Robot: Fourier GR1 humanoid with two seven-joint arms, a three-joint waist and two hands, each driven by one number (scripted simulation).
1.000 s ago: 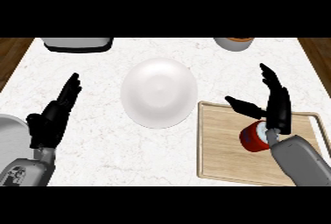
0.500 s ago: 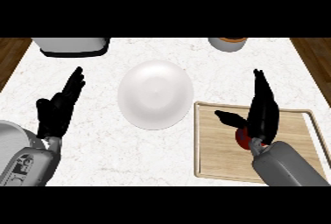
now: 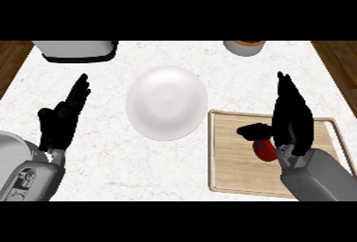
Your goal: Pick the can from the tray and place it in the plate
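Can on tray, beneath right hand; fingers straight, ungrasped.

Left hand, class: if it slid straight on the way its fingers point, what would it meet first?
Probably the grey appliance at the counter's far edge; the left hand points past the plate, though depth is unclear.

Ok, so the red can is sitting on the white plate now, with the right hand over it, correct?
Not quite. In the head view the red can lies on the wooden tray, not on the white plate, which has nothing on it. The right hand is over the can, as you say.
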